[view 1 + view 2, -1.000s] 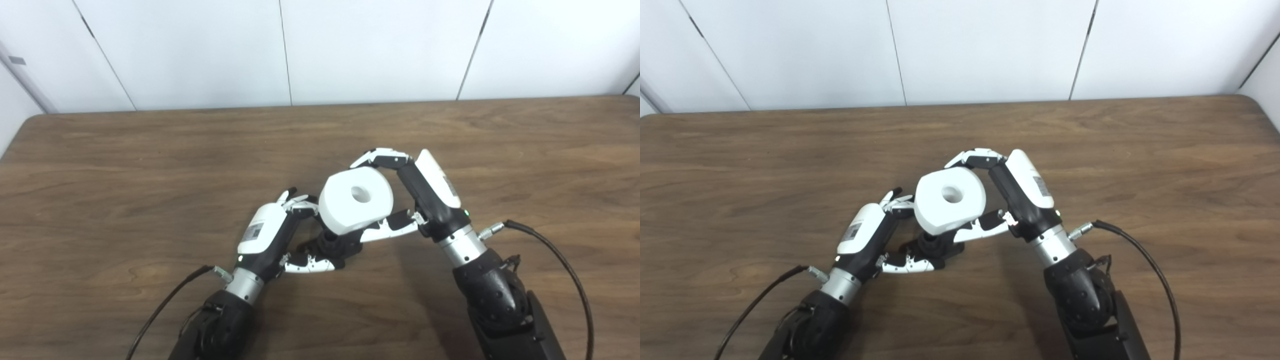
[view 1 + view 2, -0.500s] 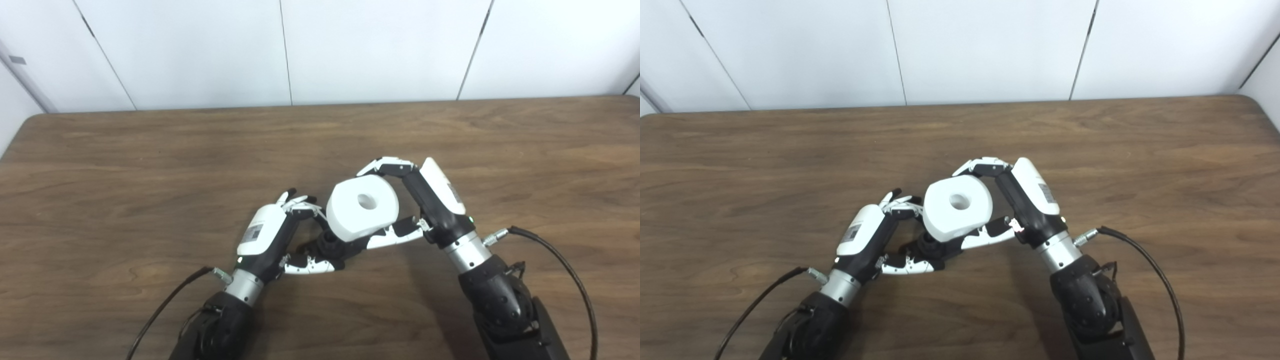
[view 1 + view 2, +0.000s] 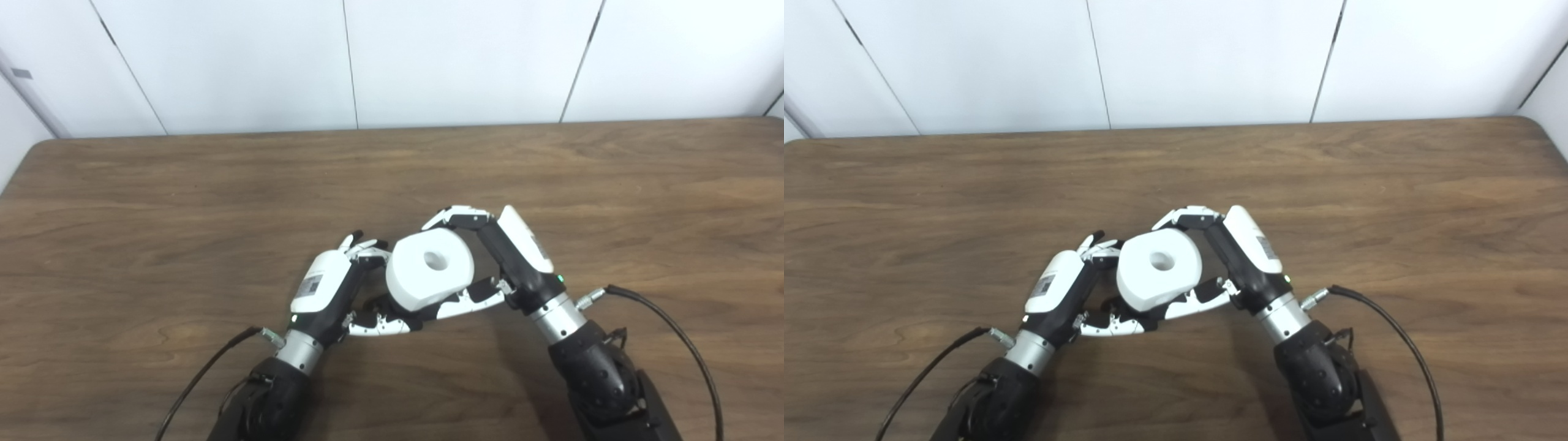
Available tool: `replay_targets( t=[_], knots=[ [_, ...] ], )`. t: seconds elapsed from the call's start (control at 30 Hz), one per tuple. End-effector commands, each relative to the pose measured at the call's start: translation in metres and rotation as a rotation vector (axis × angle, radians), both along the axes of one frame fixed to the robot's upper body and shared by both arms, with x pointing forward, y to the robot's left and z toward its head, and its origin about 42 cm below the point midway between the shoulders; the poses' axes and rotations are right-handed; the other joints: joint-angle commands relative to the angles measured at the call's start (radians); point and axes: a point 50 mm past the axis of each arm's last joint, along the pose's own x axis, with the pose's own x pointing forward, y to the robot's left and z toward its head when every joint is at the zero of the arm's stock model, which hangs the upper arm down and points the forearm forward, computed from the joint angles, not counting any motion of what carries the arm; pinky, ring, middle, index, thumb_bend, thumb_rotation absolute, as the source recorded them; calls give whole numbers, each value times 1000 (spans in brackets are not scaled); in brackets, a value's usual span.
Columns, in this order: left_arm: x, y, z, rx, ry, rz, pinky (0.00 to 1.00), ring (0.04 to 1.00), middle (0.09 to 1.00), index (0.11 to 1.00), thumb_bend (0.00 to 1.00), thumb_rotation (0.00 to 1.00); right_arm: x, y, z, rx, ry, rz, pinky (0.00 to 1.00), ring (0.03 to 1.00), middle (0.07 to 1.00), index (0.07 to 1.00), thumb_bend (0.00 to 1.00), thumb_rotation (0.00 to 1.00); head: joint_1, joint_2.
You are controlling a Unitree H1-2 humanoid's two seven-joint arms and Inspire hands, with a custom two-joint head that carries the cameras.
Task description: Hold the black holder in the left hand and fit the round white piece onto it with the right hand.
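Observation:
The round white piece (image 3: 430, 268), thick with a hole through its middle, is pinched between the fingers and thumb of my right hand (image 3: 502, 260). It sits low over the black holder (image 3: 375, 303), which is almost wholly hidden under it. Only a dark sliver shows beside the thumb of my left hand (image 3: 334, 288). That hand curls around the holder on the wooden table (image 3: 184, 202), its fingertips touching the white piece's left edge. Whether the piece rests on the holder cannot be told.
Black cables trail from both wrists, one (image 3: 202, 373) to the lower left and one (image 3: 674, 331) looping to the lower right. White wall panels (image 3: 343, 61) stand behind the table's far edge.
My right hand has lowered the white piece and shifted it left, down over the holder, hiding most of it. The left hand has stayed in place.

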Motion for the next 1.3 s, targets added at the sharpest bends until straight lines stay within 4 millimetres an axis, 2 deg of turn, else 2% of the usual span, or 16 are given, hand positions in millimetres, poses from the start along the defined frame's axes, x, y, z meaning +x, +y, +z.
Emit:
replay_targets(
  t=[0.0,0.43,1.27],
  knots=[
    [-36,-7,-44,-11,171,21,1000,862,702,482,524,54,2,4,12,41,-68,20,777,568,469,504,529,0,3,-1],
    [-36,-13,-45,-15,162,21,1000,862,700,482,524,54,1,5,1,30,-50,38,775,564,464,512,528,1,22,-12],
    [-42,-23,-46,-30,147,22,1000,859,696,482,524,55,16,1,-12,-52,-68,75,782,558,466,508,529,0,34,-22]
  ],
)
